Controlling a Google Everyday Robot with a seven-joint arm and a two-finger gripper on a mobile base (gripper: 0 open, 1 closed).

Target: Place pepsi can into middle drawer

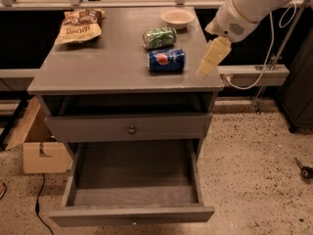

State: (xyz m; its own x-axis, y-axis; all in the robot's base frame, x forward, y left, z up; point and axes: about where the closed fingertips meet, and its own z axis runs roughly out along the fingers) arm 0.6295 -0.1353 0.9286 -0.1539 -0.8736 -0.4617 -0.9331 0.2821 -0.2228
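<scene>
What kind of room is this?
Probably a robot test lab, not a home: a grey cabinet staged with a chip bag and pepsi can, a cardboard box on speckled floor, the gripper over the cabinet's right edge.

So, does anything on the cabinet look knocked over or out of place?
Both cans lie on their sides on the cabinet top: the pepsi can and, just behind it, the green can. Nothing looks spilled. The middle drawer stands pulled out. The gripper hangs at the top's right edge, beside the pepsi can, not touching it.
</scene>
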